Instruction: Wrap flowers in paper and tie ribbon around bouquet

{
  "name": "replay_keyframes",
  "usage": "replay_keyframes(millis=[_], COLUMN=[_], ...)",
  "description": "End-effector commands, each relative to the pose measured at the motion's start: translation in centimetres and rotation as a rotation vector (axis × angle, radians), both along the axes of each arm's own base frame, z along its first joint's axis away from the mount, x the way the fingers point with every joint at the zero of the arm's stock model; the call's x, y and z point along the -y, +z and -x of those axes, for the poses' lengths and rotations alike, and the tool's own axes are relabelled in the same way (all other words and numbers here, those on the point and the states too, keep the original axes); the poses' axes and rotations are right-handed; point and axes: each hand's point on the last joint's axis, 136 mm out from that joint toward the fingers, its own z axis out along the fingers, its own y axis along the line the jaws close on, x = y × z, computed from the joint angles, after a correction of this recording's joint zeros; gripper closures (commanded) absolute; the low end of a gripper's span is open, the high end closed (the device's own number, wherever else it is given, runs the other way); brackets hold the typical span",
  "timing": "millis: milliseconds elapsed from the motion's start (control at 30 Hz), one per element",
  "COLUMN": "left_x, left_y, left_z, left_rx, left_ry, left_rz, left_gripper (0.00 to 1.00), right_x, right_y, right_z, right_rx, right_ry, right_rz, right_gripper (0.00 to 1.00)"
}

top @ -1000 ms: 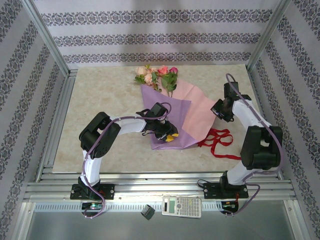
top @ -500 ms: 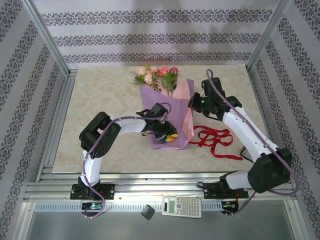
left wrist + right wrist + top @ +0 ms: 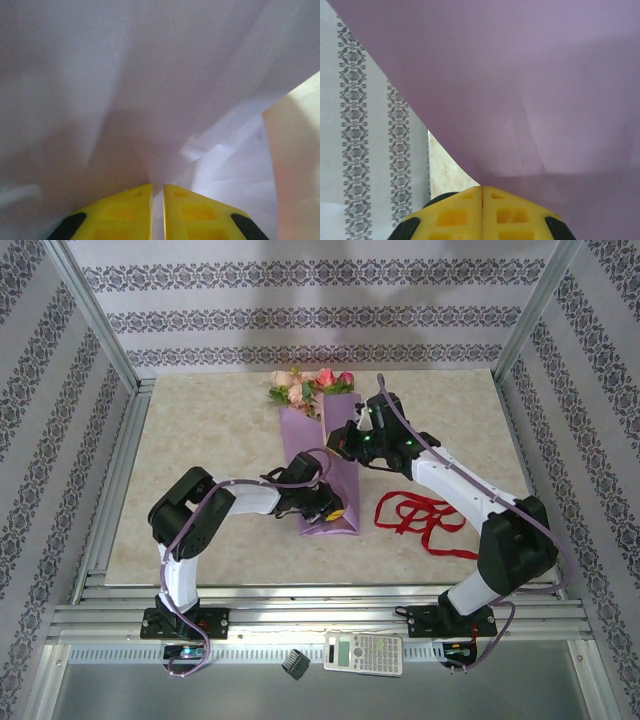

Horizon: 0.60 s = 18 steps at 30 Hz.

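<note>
The flowers [image 3: 310,386] lie at the back of the table, blooms sticking out of the wide end of the paper [image 3: 303,435]. The paper is folded over the stems into a narrow lilac wrap that runs toward me. My right gripper [image 3: 342,438] is over the wrap's right edge, shut on a fold of the paper [image 3: 545,75], as the right wrist view shows at the fingertips [image 3: 492,192]. My left gripper [image 3: 333,510] is at the wrap's lower end, its jaws nearly together with a small gap between them. The red ribbon [image 3: 415,515] lies loose to the right.
A calculator [image 3: 365,652] and a small black object [image 3: 295,663] sit on the near shelf below the arm bases. Patterned walls and aluminium posts [image 3: 95,315] close in the marble table [image 3: 200,430]. The metal rails [image 3: 300,595] run along the near edge.
My right gripper has swung left from the table's right side, carrying the paper's right flap over the flowers. The spread pink sheet is now a narrow purple wrap. The left arm shifted slightly.
</note>
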Motion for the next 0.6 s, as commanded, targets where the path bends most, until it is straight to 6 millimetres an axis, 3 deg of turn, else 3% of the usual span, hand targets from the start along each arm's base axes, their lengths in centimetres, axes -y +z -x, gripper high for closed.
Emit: replay_keyframes(millis=[0, 100, 267, 400, 567], left_x=[-1.6, -3.5, -7.3, -10.4, -10.4], left_y=[4.2, 5.7, 5.3, 2.9, 0.5], left_z=[-2.9, -2.9, -2.1, -0.5, -0.8], left_rx=[0.138, 0.154, 0.098, 0.015, -0.022], left_ry=[0.133, 0.191, 0.332, 0.353, 0.364], left_rz=[0.053, 0.061, 0.138, 0.053, 0.074], left_gripper=[0.83, 0.80, 0.80, 0.83, 0.88], right_x=[-1.1, -1.4, -2.5, -3.9, -6.4], right_y=[1.2, 0.4, -0.5, -0.7, -1.3], right_z=[-0.4, -0.5, -1.0, -1.1, -0.7], right_rx=[0.022, 0.010, -0.004, -0.009, -0.019], right_ry=[0.025, 0.024, 0.037, 0.064, 0.116], right_rz=[-0.081, -0.096, -0.121, -0.133, -0.152], right_gripper=[1.00, 1.00, 1.00, 1.00, 1.00])
